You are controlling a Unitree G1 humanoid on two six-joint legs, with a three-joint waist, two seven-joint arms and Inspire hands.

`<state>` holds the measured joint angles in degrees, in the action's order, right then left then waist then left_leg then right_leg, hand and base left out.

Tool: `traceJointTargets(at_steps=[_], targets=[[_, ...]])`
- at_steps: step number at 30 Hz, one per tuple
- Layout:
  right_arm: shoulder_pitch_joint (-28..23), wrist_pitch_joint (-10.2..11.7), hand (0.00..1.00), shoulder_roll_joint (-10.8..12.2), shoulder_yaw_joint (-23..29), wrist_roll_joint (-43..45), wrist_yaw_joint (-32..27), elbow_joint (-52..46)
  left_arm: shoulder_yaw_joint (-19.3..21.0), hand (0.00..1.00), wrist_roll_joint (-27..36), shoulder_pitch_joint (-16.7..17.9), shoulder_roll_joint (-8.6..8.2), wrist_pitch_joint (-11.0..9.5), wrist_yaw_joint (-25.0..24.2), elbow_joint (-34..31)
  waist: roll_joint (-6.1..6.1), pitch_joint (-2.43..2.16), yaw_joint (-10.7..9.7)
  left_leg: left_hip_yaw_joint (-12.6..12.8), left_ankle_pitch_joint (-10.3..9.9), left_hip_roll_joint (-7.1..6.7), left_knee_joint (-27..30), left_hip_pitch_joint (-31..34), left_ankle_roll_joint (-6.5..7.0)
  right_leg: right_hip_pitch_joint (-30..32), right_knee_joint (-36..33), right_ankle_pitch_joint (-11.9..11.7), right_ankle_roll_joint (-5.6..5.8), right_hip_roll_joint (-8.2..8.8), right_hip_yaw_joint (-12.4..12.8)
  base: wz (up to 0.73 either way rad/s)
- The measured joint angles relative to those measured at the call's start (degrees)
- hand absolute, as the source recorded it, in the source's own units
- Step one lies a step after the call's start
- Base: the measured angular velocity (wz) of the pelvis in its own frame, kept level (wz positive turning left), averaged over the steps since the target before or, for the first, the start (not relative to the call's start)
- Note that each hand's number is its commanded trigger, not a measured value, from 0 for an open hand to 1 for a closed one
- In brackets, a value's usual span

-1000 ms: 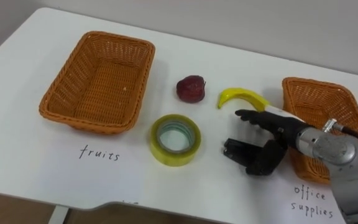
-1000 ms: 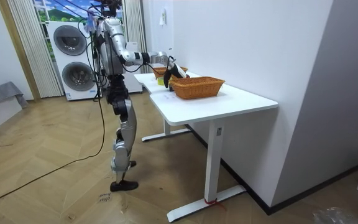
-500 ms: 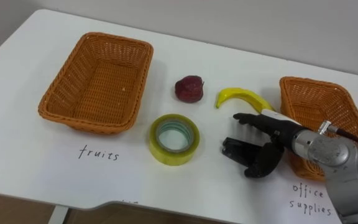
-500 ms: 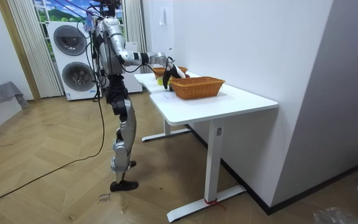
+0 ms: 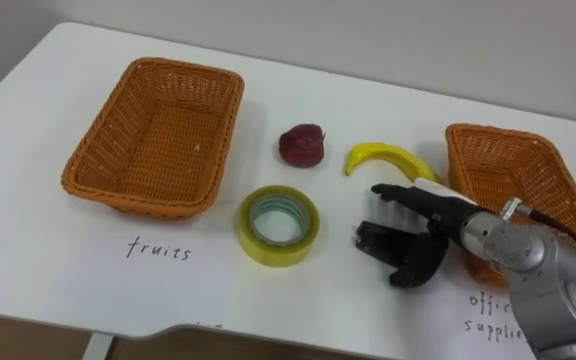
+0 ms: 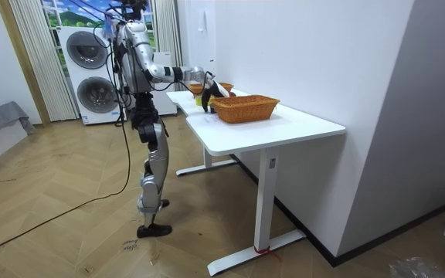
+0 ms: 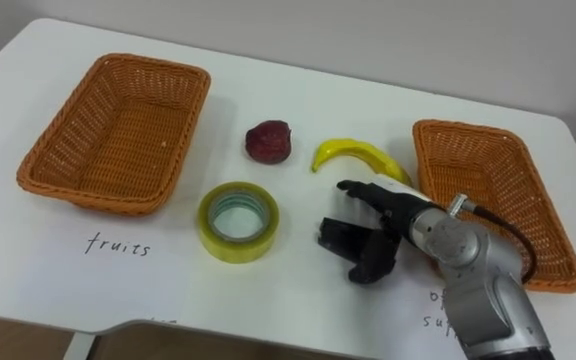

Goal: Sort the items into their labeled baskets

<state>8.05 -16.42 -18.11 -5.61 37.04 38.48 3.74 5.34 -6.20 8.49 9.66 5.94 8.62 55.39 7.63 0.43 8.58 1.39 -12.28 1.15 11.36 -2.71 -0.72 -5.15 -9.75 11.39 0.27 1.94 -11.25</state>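
Note:
A yellow tape roll (image 5: 279, 223) lies flat on the white table (image 5: 28, 240), in front of a dark red fruit (image 5: 301, 145). A yellow banana (image 5: 385, 158) lies to the right of that fruit. My right hand (image 5: 420, 229) is low and open just right of the tape roll and in front of the banana, fingers spread, with nothing in it. The left wicker basket (image 5: 154, 132), above the handwritten word "fruits", is empty. At the right stands the second wicker basket (image 5: 511, 183), above a handwritten "office supplies" label, also empty. In the room view I stand at the table's long front side with my right hand (image 6: 208, 85) out over it.
The table's front edge runs close under the labels. In the room view, washing machines (image 6: 88, 73) stand at the back wall.
My right hand has slid a little to the left, toward the tape roll, still open. The fruit, banana, tape and baskets have stayed where they were.

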Motion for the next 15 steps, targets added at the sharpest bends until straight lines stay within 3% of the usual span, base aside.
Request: traceJointTargets(at_steps=[15], targets=[[-1.5,-2.0,0.0,1.1,-1.9,4.2,-1.6,-2.2,0.0,0.0,2.0,-0.1,0.01,0.4,0.7,-0.3,0.34,-0.31,1.0,0.3,0.4,0.07,-0.8,-0.3,-0.07,0.0,0.0,-0.2,-0.03,-0.07,-0.1,0.0]])
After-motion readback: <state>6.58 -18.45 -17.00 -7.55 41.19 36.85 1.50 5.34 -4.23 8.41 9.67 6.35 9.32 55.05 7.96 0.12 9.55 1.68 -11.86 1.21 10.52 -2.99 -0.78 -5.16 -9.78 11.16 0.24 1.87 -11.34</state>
